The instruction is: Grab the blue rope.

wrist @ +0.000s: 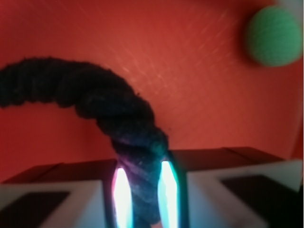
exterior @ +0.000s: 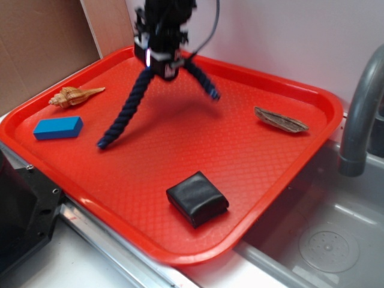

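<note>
The rope is clamped in the hand near its middle, and both ends are seen drooping to either side below the hand, over the tray. In the wrist view the rope is pinched between the fingers. It is judged soft, limp and light; a mid-length hold is favoured, since the twisted surface should resist slipping.

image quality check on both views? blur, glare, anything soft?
Exterior: the pincer and arm top are motion-blurred; the red tray, black block and shells are sharp, and the blue rope casts a soft shadow. Wrist: soft all over; the rope is fuzzy, two glowing strips beside it bloom to white, and the green ball is blurred.
</note>
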`<state>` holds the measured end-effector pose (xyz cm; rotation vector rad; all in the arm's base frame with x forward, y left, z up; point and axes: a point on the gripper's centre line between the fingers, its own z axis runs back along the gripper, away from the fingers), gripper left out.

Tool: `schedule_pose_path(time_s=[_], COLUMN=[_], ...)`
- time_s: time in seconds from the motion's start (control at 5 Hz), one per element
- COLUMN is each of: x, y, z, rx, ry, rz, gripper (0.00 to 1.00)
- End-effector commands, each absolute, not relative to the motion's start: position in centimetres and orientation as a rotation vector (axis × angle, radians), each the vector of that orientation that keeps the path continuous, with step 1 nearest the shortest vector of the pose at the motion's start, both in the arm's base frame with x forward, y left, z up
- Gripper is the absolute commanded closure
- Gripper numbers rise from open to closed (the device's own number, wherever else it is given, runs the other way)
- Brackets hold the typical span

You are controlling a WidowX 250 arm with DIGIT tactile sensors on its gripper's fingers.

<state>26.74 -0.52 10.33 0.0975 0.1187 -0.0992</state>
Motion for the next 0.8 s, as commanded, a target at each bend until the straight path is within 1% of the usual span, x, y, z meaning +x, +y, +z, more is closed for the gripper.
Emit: schedule_pose_path(time_s=[0.0,0.2,0.4,0.6], x=[19.5,17.6,16.7,16.5], y=[-1.6,-0.6,0.3,0.7], z=[21.5,26.4,28.8,28.8], rx=[0.073,0.035,-0.013,-0.008], ry=[-0.076,-0.090,-0.101,-0.099], rz=[0.167,0.205,0.266,0.280], gripper=[1.00,1.00,1.00,1.00])
